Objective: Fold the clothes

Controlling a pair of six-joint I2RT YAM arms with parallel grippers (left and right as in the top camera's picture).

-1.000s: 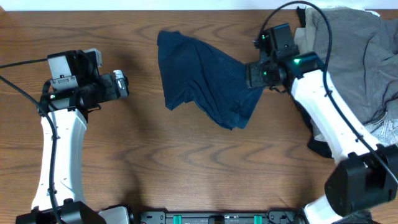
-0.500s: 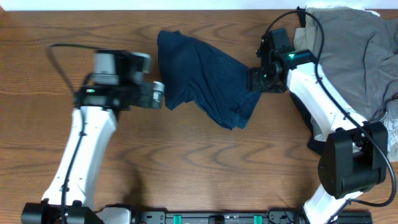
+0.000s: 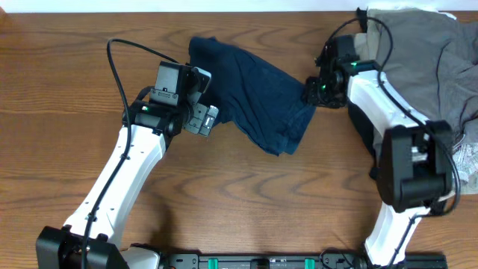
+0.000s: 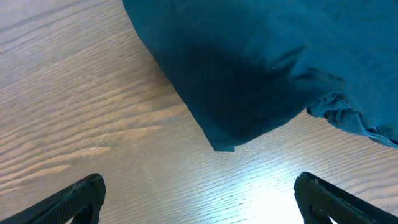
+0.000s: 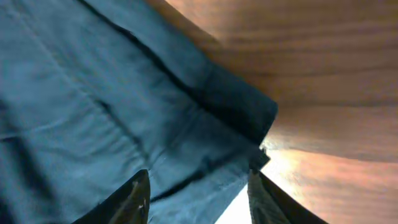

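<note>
Both shorts (image 3: 250,97) edges attended: left gripper (image 3: 210,119) gaping, right gripper (image 3: 308,93) straddling hem.

Navy shorts (image 3: 250,93) lie crumpled at the far middle of the table (image 3: 224,202), bunched rather than spread flat. Diagonal folds run from their upper left corner down to a tip pointing toward the near edge. Seen close from the left, their side is a smooth, shadowed slope ending in a small corner on the wood, with a ruffled edge to the right. Seen close from the right, a doubled, stitched hem (image 5: 205,118) shows. At far right a grey garment (image 3: 426,67) is heaped over black cloth (image 3: 382,178), with white-patterned fabric (image 3: 467,158) at the edge.
</note>
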